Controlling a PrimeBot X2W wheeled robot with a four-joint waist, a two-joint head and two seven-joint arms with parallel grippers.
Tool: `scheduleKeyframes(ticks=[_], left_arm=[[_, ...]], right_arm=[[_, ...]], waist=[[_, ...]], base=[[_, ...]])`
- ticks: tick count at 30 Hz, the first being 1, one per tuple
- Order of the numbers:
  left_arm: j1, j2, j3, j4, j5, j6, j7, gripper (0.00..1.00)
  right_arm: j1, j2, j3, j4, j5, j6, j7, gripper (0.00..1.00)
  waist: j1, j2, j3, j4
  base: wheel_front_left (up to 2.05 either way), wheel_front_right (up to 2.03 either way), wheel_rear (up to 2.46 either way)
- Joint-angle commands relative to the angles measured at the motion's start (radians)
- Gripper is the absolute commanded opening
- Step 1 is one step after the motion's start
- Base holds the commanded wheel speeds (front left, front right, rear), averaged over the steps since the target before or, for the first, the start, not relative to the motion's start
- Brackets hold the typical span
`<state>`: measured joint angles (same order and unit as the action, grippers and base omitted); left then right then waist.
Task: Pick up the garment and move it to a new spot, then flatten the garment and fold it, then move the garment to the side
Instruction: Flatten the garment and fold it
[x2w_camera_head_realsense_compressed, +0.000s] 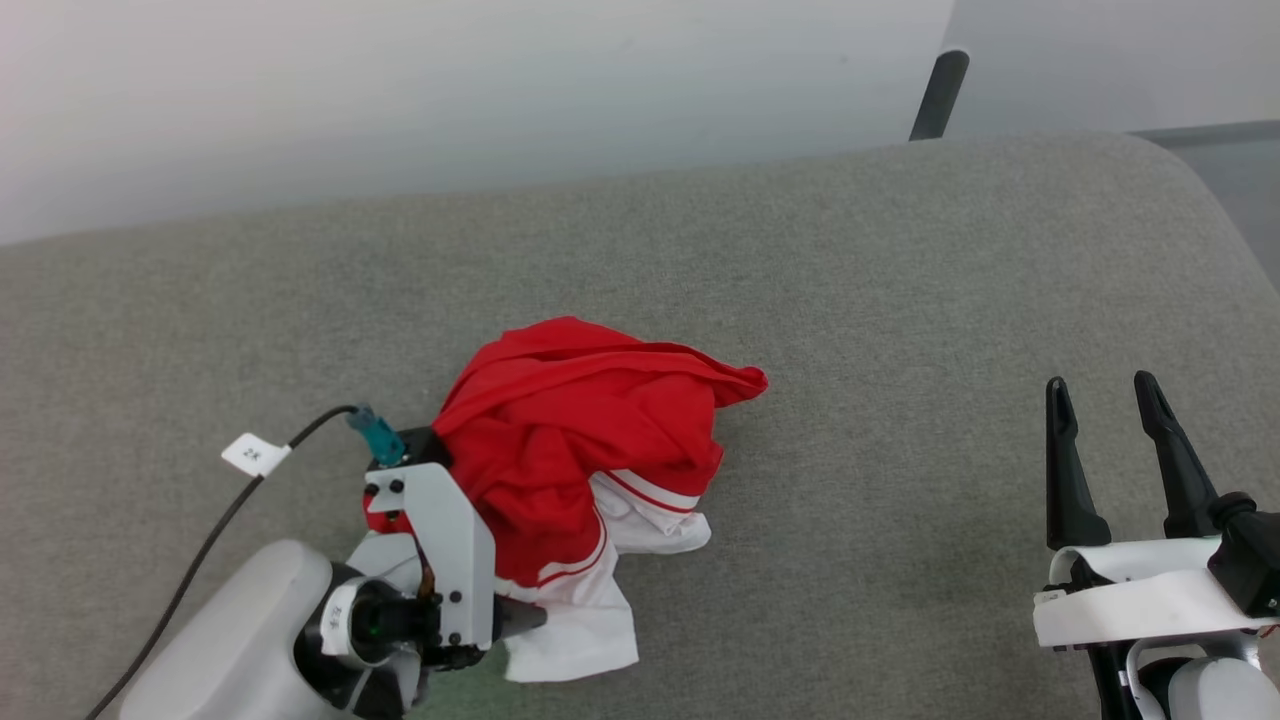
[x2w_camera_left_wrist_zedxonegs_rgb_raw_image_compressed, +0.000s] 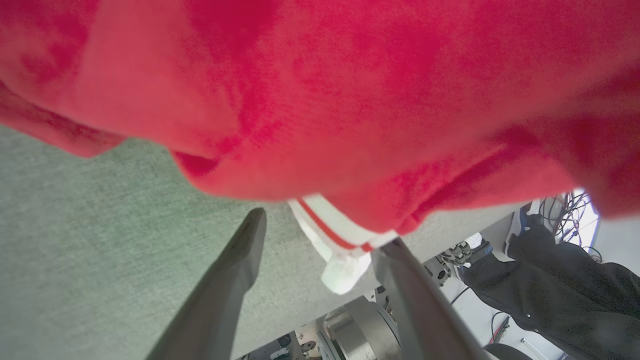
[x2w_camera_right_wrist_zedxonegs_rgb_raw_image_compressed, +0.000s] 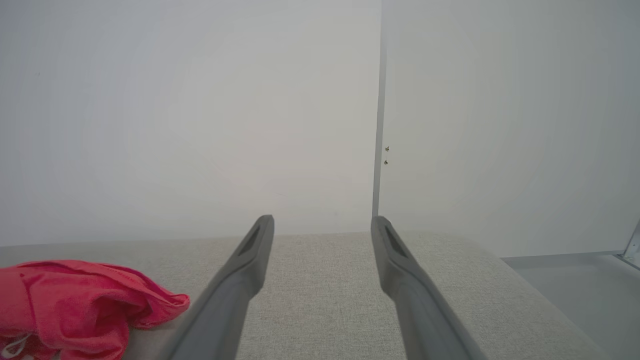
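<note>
The garment (x2w_camera_head_realsense_compressed: 570, 430), red with white striped sleeves, lies crumpled on the grey padded surface (x2w_camera_head_realsense_compressed: 900, 300), left of centre. My left gripper (x2w_camera_left_wrist_zedxonegs_rgb_raw_image_compressed: 325, 230) sits at its near-left edge, open. Red cloth (x2w_camera_left_wrist_zedxonegs_rgb_raw_image_compressed: 320, 100) drapes just above the fingers and a white striped cuff (x2w_camera_left_wrist_zedxonegs_rgb_raw_image_compressed: 345, 250) hangs between their tips, ungripped. In the head view one dark finger (x2w_camera_head_realsense_compressed: 522, 619) pokes out over the white sleeve; the other is hidden behind the gripper's body. My right gripper (x2w_camera_head_realsense_compressed: 1100, 385) hovers open far to the right, nothing between its fingers (x2w_camera_right_wrist_zedxonegs_rgb_raw_image_compressed: 250, 260). The garment's edge (x2w_camera_right_wrist_zedxonegs_rgb_raw_image_compressed: 75, 295) shows at its lower left.
A white wall runs behind the surface, with a dark pole (x2w_camera_head_realsense_compressed: 938, 95) at the back right. A black cable with a white tag (x2w_camera_head_realsense_compressed: 255, 455) trails from my left wrist. Past the surface's near edge stand cables, gear and what looks like a person's dark trouser leg (x2w_camera_left_wrist_zedxonegs_rgb_raw_image_compressed: 550, 280).
</note>
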<state>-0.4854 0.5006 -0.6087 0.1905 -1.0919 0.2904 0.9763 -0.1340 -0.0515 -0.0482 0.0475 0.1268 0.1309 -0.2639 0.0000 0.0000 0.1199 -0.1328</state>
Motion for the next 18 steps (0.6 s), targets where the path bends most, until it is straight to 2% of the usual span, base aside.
scheduleKeyframes(ticks=[1,9,10,11,12,13,18], left_arm=[[-0.012,-0.003,-0.004,0.02,0.017,-0.012,-0.015,1.0],[-0.008,-0.042,-0.017,0.151,0.027,-0.053,-0.072,1.0],[-0.005,-0.05,-0.017,0.164,0.021,-0.062,-0.078,0.86],[-0.002,-0.057,-0.015,0.179,0.014,-0.07,-0.085,0.43],[-0.001,-0.064,-0.015,0.188,0.008,-0.08,-0.087,0.11],[-0.002,-0.071,-0.015,0.196,0.002,-0.091,-0.09,0.0],[-0.013,-0.075,0.003,0.222,-0.027,-0.119,-0.077,0.0]], right_arm=[[-0.012,0.002,0.005,-0.003,0.011,0.0,-0.001,1.0],[-0.03,0.002,0.012,-0.004,0.018,0.0,-0.001,1.0],[-0.032,0.002,0.012,-0.004,0.018,0.0,-0.001,1.0],[-0.034,0.002,0.012,-0.004,0.019,0.0,-0.001,1.0],[-0.035,0.002,0.012,-0.004,0.02,0.0,-0.001,1.0],[-0.035,0.002,0.012,-0.003,0.02,0.0,-0.001,1.0],[-0.027,0.002,0.004,-0.002,0.011,0.0,-0.001,1.0]], waist=[[0.0,0.0,0.012,-0.008],[0.0,0.0,0.039,-0.023],[0.0,0.0,0.041,-0.024],[0.0,0.0,0.042,-0.025],[0.0,0.0,0.043,-0.025],[0.0,0.0,0.043,-0.025],[0.0,0.0,0.03,-0.018]], base=[[0.0,0.0,0.0],[0.0,0.0,0.0],[0.0,0.0,0.0],[0.0,0.0,0.0],[0.0,0.0,0.0],[0.0,0.0,0.0],[0.0,0.0,0.0]])
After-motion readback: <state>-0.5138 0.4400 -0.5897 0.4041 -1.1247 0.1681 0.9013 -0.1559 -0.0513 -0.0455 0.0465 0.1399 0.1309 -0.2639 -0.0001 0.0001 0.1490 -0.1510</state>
